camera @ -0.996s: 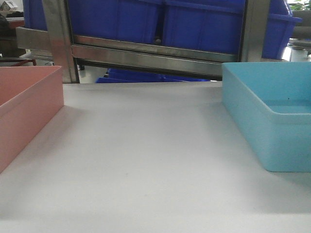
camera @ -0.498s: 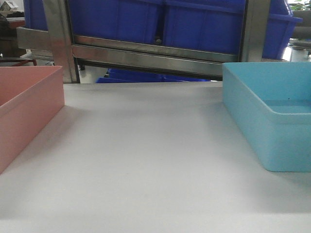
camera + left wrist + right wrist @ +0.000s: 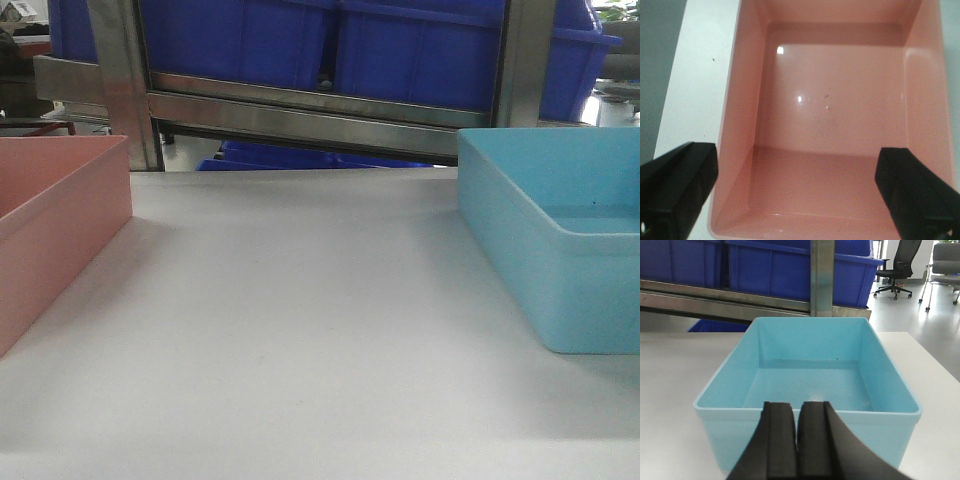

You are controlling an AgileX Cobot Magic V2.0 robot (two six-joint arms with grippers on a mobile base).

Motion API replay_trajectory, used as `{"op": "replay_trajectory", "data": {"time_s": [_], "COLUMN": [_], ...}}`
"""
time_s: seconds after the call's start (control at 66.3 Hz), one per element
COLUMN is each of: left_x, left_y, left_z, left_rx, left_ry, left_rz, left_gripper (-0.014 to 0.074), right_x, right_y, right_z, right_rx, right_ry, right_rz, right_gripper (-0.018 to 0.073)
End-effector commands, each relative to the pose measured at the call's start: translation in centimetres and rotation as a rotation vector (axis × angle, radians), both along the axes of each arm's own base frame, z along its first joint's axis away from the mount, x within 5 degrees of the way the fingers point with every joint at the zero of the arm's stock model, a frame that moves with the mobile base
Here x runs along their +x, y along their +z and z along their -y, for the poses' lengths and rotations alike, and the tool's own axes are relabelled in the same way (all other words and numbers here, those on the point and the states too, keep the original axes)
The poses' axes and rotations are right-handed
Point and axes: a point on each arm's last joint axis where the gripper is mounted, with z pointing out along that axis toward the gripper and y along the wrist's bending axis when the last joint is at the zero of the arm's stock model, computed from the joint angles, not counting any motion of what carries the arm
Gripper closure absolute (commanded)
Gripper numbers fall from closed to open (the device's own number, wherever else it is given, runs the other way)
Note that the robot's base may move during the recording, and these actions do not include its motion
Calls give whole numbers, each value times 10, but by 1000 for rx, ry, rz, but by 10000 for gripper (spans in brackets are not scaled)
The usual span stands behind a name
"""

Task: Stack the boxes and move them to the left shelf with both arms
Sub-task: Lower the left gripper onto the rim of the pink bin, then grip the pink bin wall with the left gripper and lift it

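- A plain white table (image 3: 300, 330) fills the front view. Behind it stands a metal rack (image 3: 300, 115) loaded with dark blue crates (image 3: 240, 40). Office chairs (image 3: 900, 260) stand on the floor far off to the right.
- A pink box (image 3: 50, 220) sits at the table's left edge and a light blue box (image 3: 560, 230) at its right, well apart. Both are open and empty.
- No shelf with rollers shows in any view, so the place where the boxes should end up is out of sight.
- Judged from this layout, the task is at its first step: the boxes are not yet stacked and neither one is gripped.
- The left gripper (image 3: 797, 192) looks down at a slant into the pink box. It is spread wide, with one finger outside the left wall and the other near the right wall. It holds nothing, and whether it touches the rim cannot be told.
- The right gripper (image 3: 797, 440) points level at the near wall of the blue box, just in front of it. Its fingers are pressed together with nothing between them.
- The next move likely calls for the right gripper to part its fingers and take a wall of the blue box. One box can then be lifted and set squarely into the other.
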Motion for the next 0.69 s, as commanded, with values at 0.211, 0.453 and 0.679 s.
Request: {"op": "replay_trajectory", "data": {"time_s": [0.211, 0.453, 0.679], "left_x": [58, 85, 104], "left_y": [-14, -56, -98], "left_z": [-43, -74, -87], "left_rx": [20, 10, -50], "left_ry": [-68, 2, 39], "left_rz": [-62, -69, -103], "left_gripper": [50, 50, 50], "right_x": [-4, -4, -4], "right_y": [15, 15, 15], "right_z": [-1, -1, -1], "right_rx": [-7, -7, -7], "right_ry": [7, 7, 7], "right_rz": [129, 129, 129], "right_gripper": [506, 506, 506]}}
